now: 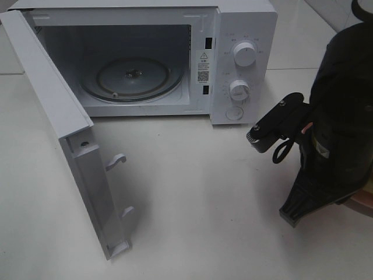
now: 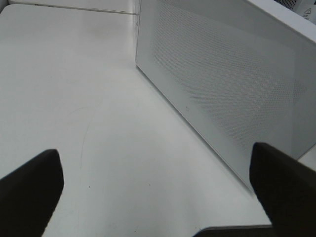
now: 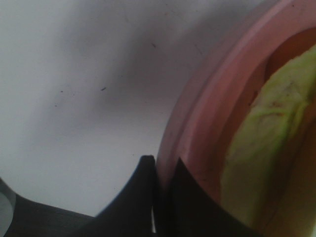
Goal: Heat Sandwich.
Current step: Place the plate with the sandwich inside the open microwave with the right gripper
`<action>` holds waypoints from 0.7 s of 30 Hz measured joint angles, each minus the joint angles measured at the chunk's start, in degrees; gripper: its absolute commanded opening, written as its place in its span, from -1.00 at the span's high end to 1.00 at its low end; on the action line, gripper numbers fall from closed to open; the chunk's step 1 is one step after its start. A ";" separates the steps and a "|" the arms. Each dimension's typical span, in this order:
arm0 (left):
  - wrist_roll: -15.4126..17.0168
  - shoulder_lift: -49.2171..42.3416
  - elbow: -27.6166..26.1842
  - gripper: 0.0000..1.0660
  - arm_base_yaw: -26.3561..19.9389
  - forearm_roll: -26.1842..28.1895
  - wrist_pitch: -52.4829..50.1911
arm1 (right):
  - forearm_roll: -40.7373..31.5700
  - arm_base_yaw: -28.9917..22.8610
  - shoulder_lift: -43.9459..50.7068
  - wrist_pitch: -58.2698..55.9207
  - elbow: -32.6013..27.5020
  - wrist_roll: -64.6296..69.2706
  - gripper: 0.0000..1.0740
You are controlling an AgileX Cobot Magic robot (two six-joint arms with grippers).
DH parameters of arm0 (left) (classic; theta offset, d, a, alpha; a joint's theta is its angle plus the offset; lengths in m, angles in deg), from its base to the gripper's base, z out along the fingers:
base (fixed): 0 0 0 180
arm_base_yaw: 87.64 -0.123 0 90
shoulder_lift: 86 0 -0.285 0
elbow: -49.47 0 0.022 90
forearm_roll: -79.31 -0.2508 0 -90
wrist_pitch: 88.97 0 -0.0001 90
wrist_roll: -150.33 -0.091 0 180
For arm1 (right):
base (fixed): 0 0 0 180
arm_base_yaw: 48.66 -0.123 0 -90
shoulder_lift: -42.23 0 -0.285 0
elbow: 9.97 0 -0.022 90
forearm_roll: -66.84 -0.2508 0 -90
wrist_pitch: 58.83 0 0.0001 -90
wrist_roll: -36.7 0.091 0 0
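In the right wrist view, the sandwich (image 3: 261, 148) shows as a pale yellow-green layer lying on a round pink plate (image 3: 207, 98). My right gripper (image 3: 160, 160) is shut on the plate's rim, one finger on each side of it. In the exterior view the dark right arm (image 1: 338, 116) hangs over the table at the right and hides the sandwich. My left gripper (image 2: 155, 155) is open and empty, low over the table, facing the outer face of the microwave door (image 2: 222, 74).
A white microwave (image 1: 245, 35) stands at the back with its door (image 1: 52, 105) swung wide toward the front left. Its glass turntable (image 1: 131, 79) is bare. White tabletop (image 1: 198, 198) lies between the microwave and the right arm.
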 measured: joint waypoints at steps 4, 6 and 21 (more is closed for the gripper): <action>0.00 0.00 0.00 -0.82 0.00 0.00 0.00 | 0.11 -3.09 0.17 -0.29 0.00 -0.06 1.00; 0.00 0.00 0.00 -0.82 0.00 0.00 0.00 | 0.11 -4.98 0.17 -0.57 0.00 -0.11 1.00; 0.00 0.00 0.00 -0.82 0.00 0.00 0.00 | 1.03 -15.64 0.17 -0.17 0.00 -4.30 1.00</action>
